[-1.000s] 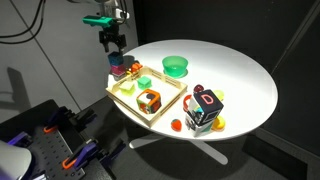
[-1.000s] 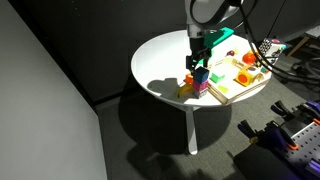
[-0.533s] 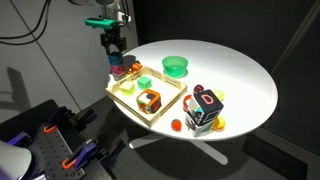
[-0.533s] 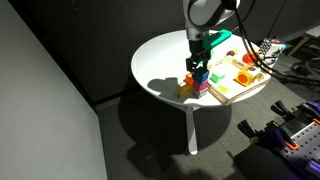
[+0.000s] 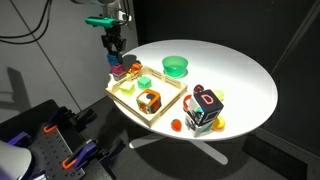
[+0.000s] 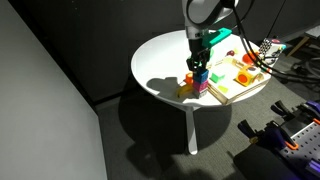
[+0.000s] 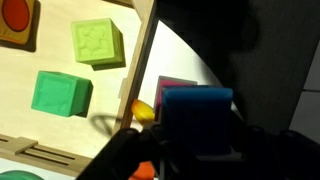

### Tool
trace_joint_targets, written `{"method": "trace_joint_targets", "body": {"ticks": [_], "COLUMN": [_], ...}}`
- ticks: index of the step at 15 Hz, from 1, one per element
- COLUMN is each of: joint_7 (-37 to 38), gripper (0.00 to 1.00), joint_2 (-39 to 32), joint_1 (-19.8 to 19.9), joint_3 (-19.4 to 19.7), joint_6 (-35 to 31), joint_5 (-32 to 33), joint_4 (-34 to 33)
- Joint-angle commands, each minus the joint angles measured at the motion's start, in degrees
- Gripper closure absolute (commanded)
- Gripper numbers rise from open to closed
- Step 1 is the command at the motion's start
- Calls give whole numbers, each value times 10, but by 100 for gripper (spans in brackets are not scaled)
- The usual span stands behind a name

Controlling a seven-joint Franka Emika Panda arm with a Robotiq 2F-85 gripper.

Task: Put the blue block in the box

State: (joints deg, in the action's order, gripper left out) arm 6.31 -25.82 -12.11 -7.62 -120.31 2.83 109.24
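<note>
The blue block [image 7: 197, 118] fills the space between my gripper's [image 7: 197, 140] dark fingers, which are shut on its two sides. It sits on top of a pink block [image 7: 172, 85], just outside the rim of the box [image 7: 30, 140]. In both exterior views the gripper [image 5: 116, 52] [image 6: 199, 66] points straight down over a small pile of blocks at the table's edge, right beside the box [image 5: 128, 103] [image 6: 226, 97]. The blue block [image 6: 200, 75] shows there under the fingers.
Two light green blocks [image 7: 98, 42] [image 7: 60, 93] lie in the box, with an orange-and-black block [image 5: 149, 100]. A green bowl [image 5: 175, 66] stands behind the box. A multicoloured cube marked D [image 5: 205, 108] stands near the table's edge. The table edge is close to the pile.
The jaws have closed onto the blue block. The arm has stayed over the pile and the blocks have not moved.
</note>
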Motion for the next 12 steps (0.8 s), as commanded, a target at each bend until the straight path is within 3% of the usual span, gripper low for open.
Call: {"method": "trace_joint_targets", "body": {"ticks": [1,12], "joint_7": [2,-1], "gripper": [70,70], "joint_2": [19,22], "joint_1": [0,31], "joint_3": [6,35], "joint_6": [26,39], "joint_5": [6,2], "joint_4": [-6,-27]}}
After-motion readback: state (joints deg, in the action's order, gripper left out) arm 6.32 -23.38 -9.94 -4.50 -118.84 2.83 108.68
